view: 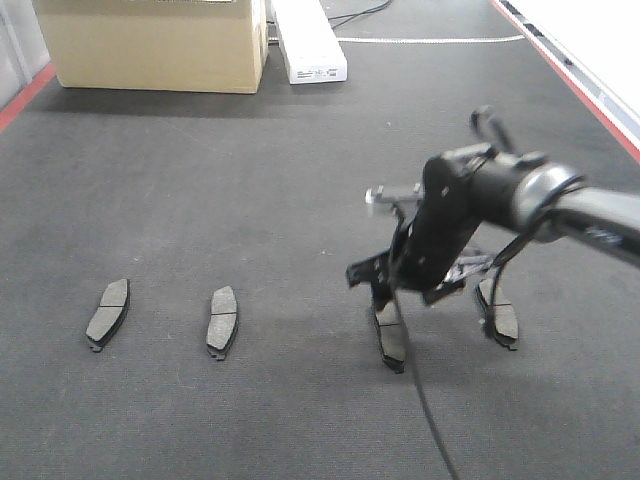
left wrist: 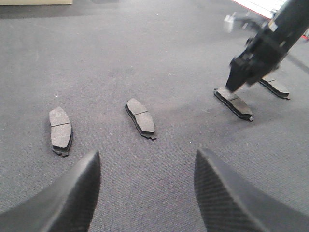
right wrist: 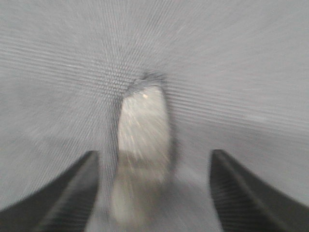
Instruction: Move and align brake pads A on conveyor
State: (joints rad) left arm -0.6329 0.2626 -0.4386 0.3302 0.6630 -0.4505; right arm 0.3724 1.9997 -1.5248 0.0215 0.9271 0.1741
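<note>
Four brake pads lie in a loose row across the charcoal conveyor (view: pixel 250 200): the far-left pad (view: pixel 108 313), the second pad (view: pixel 222 320), the third pad (view: pixel 391 336) under the right gripper (view: pixel 400 295), and the fourth pad (view: pixel 498 312) just beyond it. The right arm reaches down over the third pad, and the right wrist camera, badly smeared, shows its fingers (right wrist: pixel 63 193) spread wide with the pale pad (right wrist: pixel 145 145) lying loose between them, touching neither as far as I can make out. The left gripper (left wrist: pixel 147 193) hangs back over the belt near the two left pads, its fingers also parted and empty. From the front, each pad runs its long axis roughly away from the camera; the two on the left lean their far ends a little rightward, while the third and fourth lean leftward, so the row is not yet parallel. To do this step well, I would say the right gripper should settle squarely across the third pad's short width, close on its long edges near the middle groove, then turn it to match its neighbours without dragging it on the felt. A cardboard box (view: pixel 155 45) and a white carton (view: pixel 308 42) stand far up the belt, well apart from the work.
</note>
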